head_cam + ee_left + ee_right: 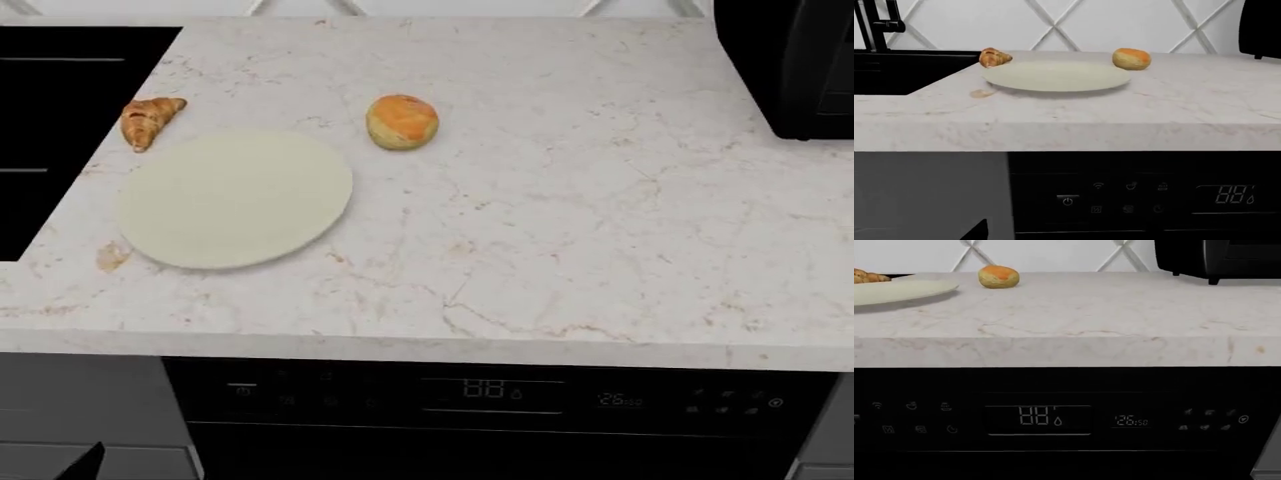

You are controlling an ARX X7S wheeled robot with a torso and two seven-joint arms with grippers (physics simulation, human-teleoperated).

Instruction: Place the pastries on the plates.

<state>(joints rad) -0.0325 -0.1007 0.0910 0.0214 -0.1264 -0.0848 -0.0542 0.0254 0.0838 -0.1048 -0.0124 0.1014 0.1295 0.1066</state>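
The golden-brown croissant (150, 120) lies on the marble counter just behind the left rim of the pale cream plate (234, 200). The round bun with an orange top (402, 121) sits on the counter behind the plate's right side, apart from it. All three also show in the left wrist view: croissant (994, 57), plate (1054, 76), bun (1131, 58). The right wrist view shows the bun (998, 277) and the plate's edge (901, 291). The grey plate is out of view. Only a dark tip of my left gripper (87, 462) shows, below the counter's front edge. My right gripper is not seen.
A black sink (54, 100) with a dark faucet (874, 25) sits left of the plate. A black appliance (794, 70) stands at the back right. A dark control panel (494, 390) runs under the counter edge. A small brown stain (111, 257) marks the counter by the plate.
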